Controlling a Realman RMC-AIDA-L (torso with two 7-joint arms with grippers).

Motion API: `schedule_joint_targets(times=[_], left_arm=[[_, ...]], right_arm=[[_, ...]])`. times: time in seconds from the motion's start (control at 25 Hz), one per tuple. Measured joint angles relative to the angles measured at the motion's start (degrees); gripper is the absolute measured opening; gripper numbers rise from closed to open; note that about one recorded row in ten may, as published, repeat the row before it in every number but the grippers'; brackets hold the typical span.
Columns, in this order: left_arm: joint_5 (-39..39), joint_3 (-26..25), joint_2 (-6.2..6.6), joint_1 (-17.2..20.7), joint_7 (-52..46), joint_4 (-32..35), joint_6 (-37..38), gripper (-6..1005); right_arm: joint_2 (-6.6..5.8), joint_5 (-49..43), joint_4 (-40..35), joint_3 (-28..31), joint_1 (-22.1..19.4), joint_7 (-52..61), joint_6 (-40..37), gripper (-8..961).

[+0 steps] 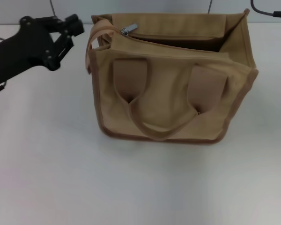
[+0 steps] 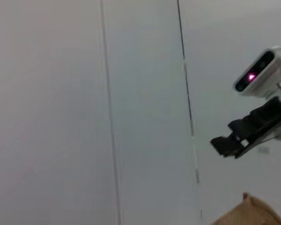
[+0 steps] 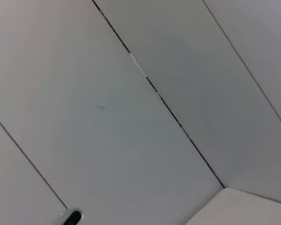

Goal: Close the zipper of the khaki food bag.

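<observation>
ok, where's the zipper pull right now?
Head view: the zipper pull sits at the left end of the khaki food bag top, far side, right of the left gripper.

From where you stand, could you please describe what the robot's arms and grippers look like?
The left gripper is matte black, angular, with bolted linkage plates and blocky fingertips. The right gripper, seen from the left wrist view, is also black, below a white rounded camera housing with a pink light.

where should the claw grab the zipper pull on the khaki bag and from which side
Grip the small silver pull tab, which lies at the left end of the open zipper on the bag. Probably come from above and the left, where the left claw hovers nearby, then draw it right along the track.
</observation>
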Motion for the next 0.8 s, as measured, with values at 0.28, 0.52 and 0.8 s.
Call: schedule_joint_targets(times=[0.28,0.52,0.8], left_arm=[[4.6,3.1,0.98,0.1,-3.5,3.7,-0.9,106],[7.5,4.0,0.71,-1.1,-4.4,5.2,-1.5,268],[7.7,4.2,-0.19,-2.4,-4.8,5.3,-5.9,485]], right_arm=[[-0.03,-4.0,-1.6,-0.1,0.5,-1.5,-1.7,303],[0.29,-10.3,-6.2,-0.6,1.1,-3.6,-1.9,303],[0.48,-10.5,-7.0,-3.6,1.7,-6.8,-1.7,303]])
